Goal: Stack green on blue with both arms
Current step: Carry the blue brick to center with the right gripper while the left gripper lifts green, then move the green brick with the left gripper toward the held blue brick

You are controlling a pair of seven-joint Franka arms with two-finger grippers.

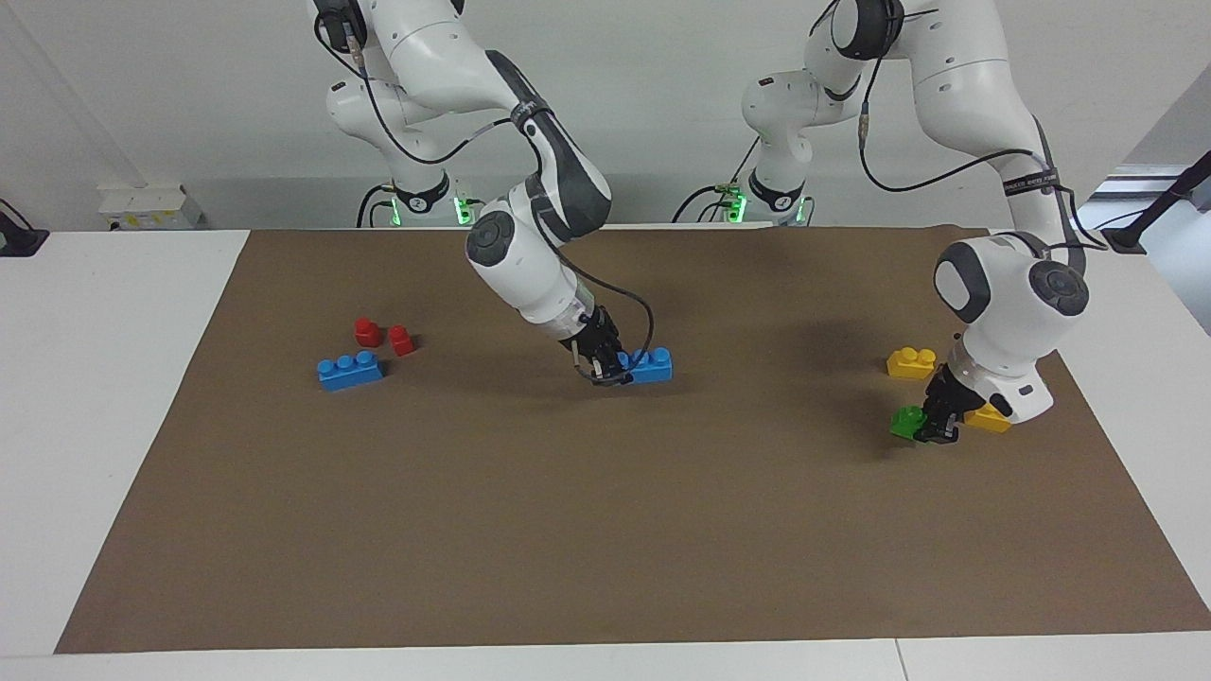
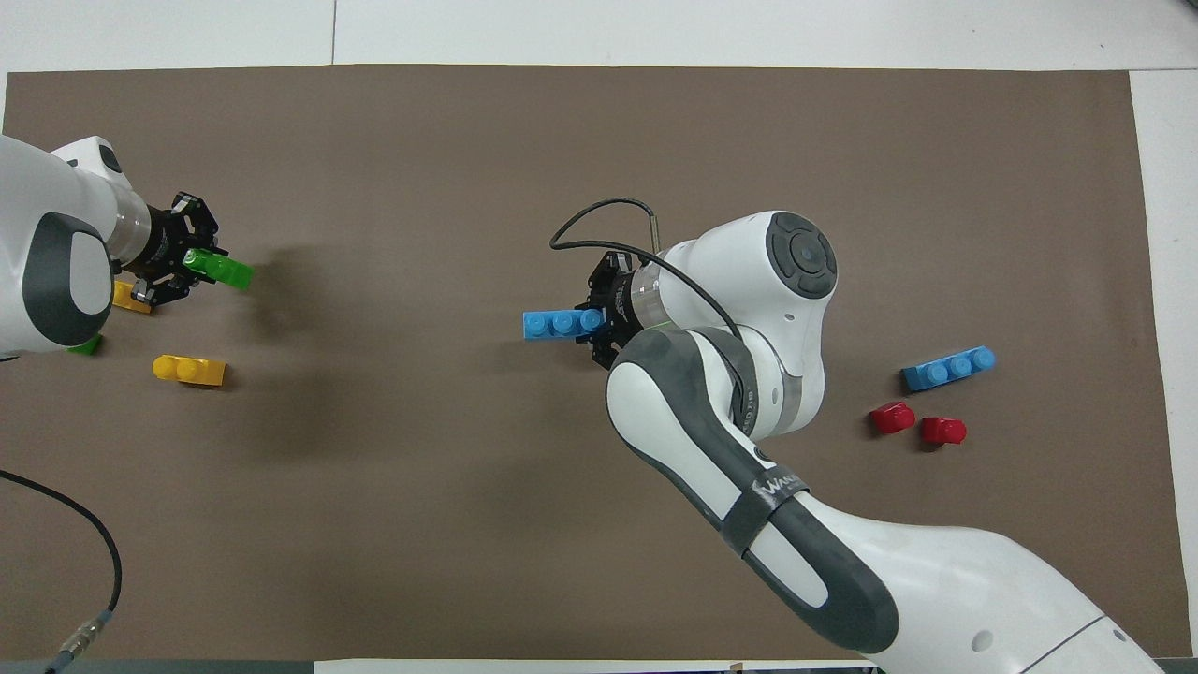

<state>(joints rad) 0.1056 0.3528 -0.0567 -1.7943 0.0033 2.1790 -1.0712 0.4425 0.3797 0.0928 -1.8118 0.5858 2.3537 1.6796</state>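
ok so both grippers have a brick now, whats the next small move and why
Probably the left gripper should lift its small green two-stud plastic brick and carry it toward mid-table, since the right gripper already holds the blue three-stud plastic brick there.
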